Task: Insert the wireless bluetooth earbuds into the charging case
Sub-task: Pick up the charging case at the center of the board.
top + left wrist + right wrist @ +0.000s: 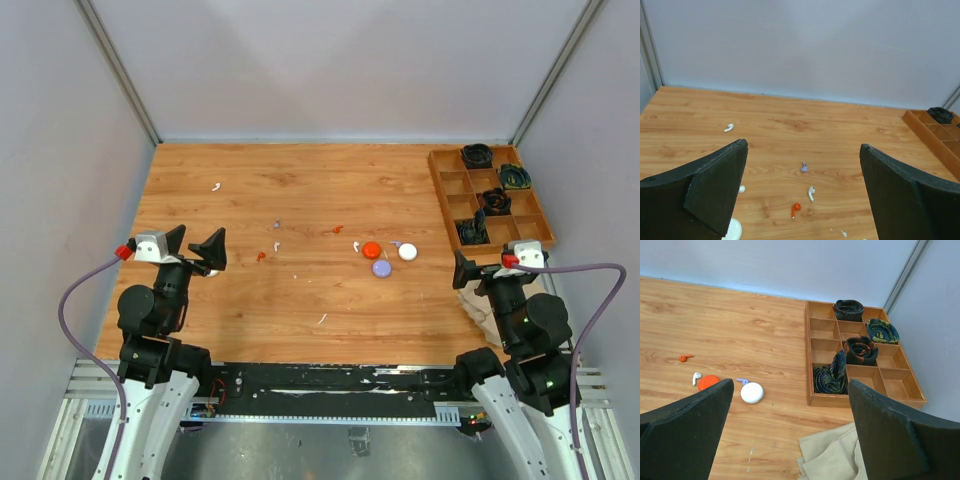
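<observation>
Tiny earbuds lie scattered on the wooden table. In the left wrist view a pale purple one [804, 167], a white one [811, 193] and an orange-red one [795, 209] lie ahead between my fingers, and another white one [728, 128] lies farther left. In the right wrist view an orange-red earbud [685, 358], a white one [696, 378] and a purple one [742, 381] lie by the red puck [708, 382] and white puck [752, 392]. A lilac puck [381, 268] shows from above. My left gripper [200, 250] and right gripper [478, 272] are open, empty and apart from everything.
A wooden compartment tray [441, 190] holding several rolled dark cloths stands at the right. A beige cloth [835, 455] lies under my right gripper. A white rounded thing [732, 230] sits by my left finger. Grey walls enclose the table.
</observation>
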Robot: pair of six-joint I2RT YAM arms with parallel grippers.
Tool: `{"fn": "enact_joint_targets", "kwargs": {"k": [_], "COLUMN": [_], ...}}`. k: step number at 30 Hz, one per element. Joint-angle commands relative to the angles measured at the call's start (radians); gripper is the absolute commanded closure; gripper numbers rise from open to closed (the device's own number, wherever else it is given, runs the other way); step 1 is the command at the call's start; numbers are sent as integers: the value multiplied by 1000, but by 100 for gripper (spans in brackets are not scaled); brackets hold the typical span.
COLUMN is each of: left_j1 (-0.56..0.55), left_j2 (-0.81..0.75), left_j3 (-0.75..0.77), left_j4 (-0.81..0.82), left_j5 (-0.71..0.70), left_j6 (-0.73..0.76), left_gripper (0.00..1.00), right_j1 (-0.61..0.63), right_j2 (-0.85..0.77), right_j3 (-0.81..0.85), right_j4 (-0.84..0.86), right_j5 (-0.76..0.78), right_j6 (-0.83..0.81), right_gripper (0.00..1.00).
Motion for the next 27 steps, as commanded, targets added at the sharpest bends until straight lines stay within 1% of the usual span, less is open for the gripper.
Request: {"fn": "enact_joint_targets", "kwargs": {"k": [1,9,17,21,27], "left_j1": [9,10,10,9,10], "left_j2": [6,36,137,235,449], "left_j3": [-8,-8,10,36,114], "left_j4": [23,12,-26,-67,-155], "left_j5": [-18,-18,-21,-46,-97], "left_j6": [0,19,58,75,48], "left_gripper": [1,1,1,1,1], "right_j1": [15,14,14,14,14], "right_j2": [-17,-31,-34,-35,-50], "right_j3": [8,1,1,2,1], "right_j4": [18,13,9,8,-1], "right_j5": [16,35,33,19,18], "right_j6": [0,2,3,6,8], "right_gripper": [1,1,2,2,1]}}
